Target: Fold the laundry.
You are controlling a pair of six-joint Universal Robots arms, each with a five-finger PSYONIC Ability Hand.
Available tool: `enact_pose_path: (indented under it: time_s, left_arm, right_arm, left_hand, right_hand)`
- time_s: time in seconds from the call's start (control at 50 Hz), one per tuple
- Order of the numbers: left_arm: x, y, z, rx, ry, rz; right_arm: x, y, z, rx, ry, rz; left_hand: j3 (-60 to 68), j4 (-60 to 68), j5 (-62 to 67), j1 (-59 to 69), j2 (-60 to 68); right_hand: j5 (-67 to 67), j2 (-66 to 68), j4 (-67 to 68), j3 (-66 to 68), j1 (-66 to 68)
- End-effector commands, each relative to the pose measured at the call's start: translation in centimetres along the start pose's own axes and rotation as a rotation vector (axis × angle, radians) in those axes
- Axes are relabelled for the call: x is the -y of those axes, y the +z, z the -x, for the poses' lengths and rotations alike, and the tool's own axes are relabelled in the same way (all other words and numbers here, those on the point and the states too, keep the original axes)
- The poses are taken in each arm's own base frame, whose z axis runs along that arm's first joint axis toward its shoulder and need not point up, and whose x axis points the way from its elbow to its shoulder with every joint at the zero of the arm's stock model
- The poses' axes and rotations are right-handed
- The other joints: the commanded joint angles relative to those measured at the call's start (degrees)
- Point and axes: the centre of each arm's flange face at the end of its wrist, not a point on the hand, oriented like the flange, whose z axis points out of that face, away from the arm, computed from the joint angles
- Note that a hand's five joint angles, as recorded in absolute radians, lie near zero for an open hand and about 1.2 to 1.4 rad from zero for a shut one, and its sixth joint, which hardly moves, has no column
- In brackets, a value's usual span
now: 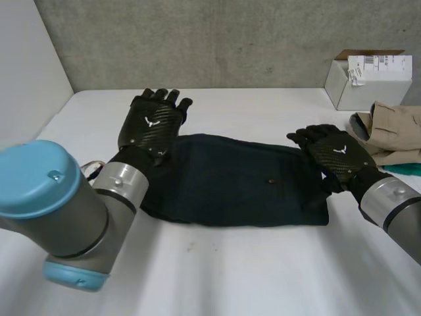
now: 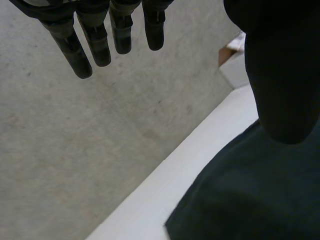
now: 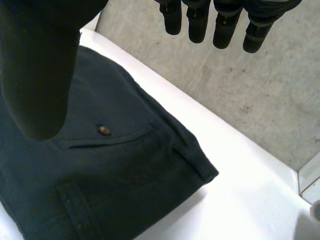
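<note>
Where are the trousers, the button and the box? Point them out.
trousers [image 1: 223, 184], head view, middle of the cloth.
button [image 3: 104, 130], right wrist view, its centre.
box [image 1: 375, 92], head view, its front wall.

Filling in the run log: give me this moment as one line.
garment: dark trousers lying flat on white table | left hand: open, over their left end | right hand: open, over their right end

Garment: dark navy trousers [image 1: 230, 187], folded flat (button pocket facing up)
Place: middle of the table [image 1: 263, 276]
</note>
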Motion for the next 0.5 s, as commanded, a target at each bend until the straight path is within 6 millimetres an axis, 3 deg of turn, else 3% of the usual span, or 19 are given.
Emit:
enact_pose_path:
  time_s: [0.02, 0.14, 0.34, 0.5]
  left_arm:
    - [-0.6, -0.8, 1.0, -0.074, -0.171, 0.043]
    - [-0.9, -1.6, 0.5, -0.169, -0.215, 0.042]
    - [-0.4, -2.4, 0.6, -0.166, -0.210, 0.029]
    - [0.2, -3.0, 1.4, -0.043, -0.205, 0.036]
  right_arm:
    - [0.7, -0.4, 0.9, 0.017, -0.011, -0.022]
    - [1.1, -0.6, 1.1, 0.021, -0.008, -0.034]
    - [1.4, -0.7, 2.1, 0.034, -0.035, -0.083]
    - [1.8, -1.2, 3.2, -0.014, 0.004, -0.088]
  left_hand:
    - [-2.2, -1.5, -2.2, -1.8, -1.3]
    - [-1.8, -1.2, -1.9, -1.5, -1.0]
    - [-1.2, -0.5, -1.2, -0.8, -0.3]
    - [0.9, 1.5, 0.8, 1.2, 1.7]
  right_hand:
    - [-1.3, 1.2, 1.1, 1.0, 0.7]
    - [-1.3, 1.2, 1.1, 1.0, 0.7]
    - [-1.3, 1.2, 1.1, 1.0, 0.7]
    - [-1.3, 1.2, 1.1, 1.0, 0.7]
